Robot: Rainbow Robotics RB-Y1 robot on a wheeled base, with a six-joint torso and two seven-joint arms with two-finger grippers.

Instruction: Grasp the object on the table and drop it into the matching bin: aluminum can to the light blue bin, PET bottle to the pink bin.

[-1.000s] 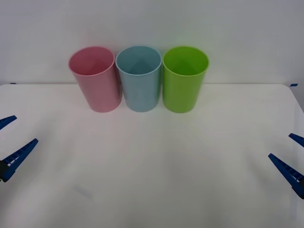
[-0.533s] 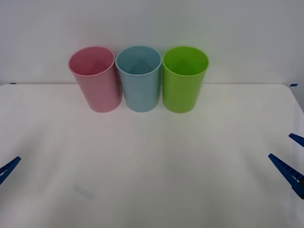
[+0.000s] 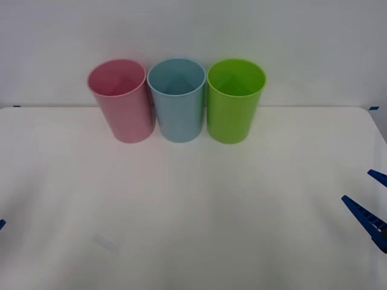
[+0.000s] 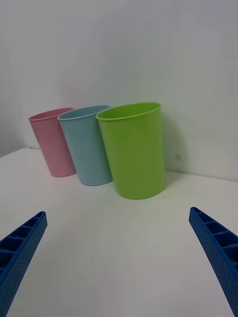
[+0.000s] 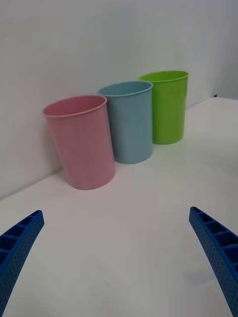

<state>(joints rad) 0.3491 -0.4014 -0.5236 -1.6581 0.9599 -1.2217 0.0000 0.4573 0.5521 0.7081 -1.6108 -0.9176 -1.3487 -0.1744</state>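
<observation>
The pink bin (image 3: 121, 103), the light blue bin (image 3: 177, 103) and a lime green cup (image 3: 234, 103) stand upright in a row at the far edge of the white table (image 3: 193, 211). The aluminum can and the PET bottle are out of view. My right gripper (image 3: 357, 185) hovers open and empty at the table's right edge, facing the cups (image 4: 117, 212). My left gripper (image 5: 116, 211) is open and empty too, over the table's left side; in the front view just a fingertip (image 3: 1, 223) pokes in at the left edge.
A white wall rises directly behind the cups. The three cups nearly touch each other. A faint grey smudge (image 3: 106, 243) marks the table near the front left.
My left gripper has drawn back off the left edge of the front view, leaving just a tip showing. The right gripper and the cups have not moved.
</observation>
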